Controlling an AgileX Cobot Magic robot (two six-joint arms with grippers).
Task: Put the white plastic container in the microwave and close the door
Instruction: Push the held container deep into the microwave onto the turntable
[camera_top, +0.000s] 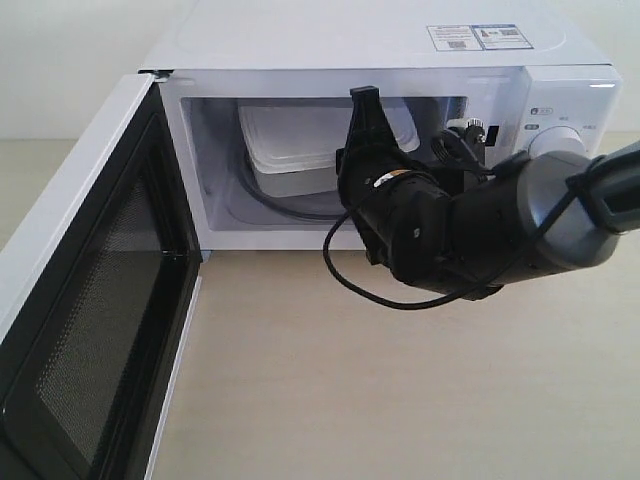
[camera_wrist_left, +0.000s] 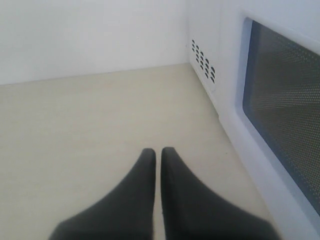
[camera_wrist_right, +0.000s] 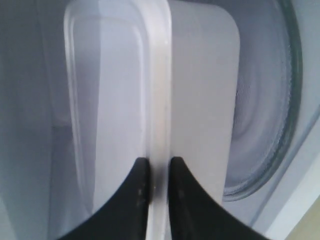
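Observation:
The white plastic container (camera_top: 300, 150) is inside the microwave (camera_top: 400, 40), over the glass turntable (camera_wrist_right: 270, 125). My right gripper (camera_wrist_right: 157, 162) reaches into the cavity and is shut on the container's lid rim (camera_wrist_right: 159, 100), one finger on each side of it. In the exterior view that gripper (camera_top: 368, 110) hides part of the container right of its middle. The door (camera_top: 90, 300) stands wide open on the left, its black mesh inner face showing. My left gripper (camera_wrist_left: 157, 151) is shut and empty, low over the table beside the door's outer window (camera_wrist_left: 280, 105); the exterior view does not show it.
The right arm's black cable (camera_top: 350, 275) loops down in front of the cavity. A round dial (camera_top: 555, 145) sits on the control panel beside the arm. Side vents (camera_wrist_left: 204, 61) show on the microwave body past the door. Beige table (camera_top: 400, 390) stretches in front.

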